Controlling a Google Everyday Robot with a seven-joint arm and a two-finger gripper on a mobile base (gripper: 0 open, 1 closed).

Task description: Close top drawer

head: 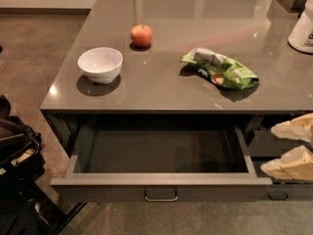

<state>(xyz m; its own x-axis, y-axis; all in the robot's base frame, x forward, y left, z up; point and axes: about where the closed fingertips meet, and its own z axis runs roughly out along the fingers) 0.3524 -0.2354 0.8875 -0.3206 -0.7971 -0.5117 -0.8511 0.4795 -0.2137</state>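
Top drawer (161, 180) stands pulled well out under the countertop (161, 89). Gripper (292, 148) is at the countertop's right front, beside the drawer corner, its two fingers (293, 166) spread and holding nothing. On the countertop: 1 bowl (100, 64), 1 apple (141, 35), 1 green bag (220, 69), 1 white jar (303, 26).

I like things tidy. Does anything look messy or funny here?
The top drawer hangs wide open and empty under the counter. A crumpled green bag lies on top. The gripper is by the drawer's right corner, fingers apart.
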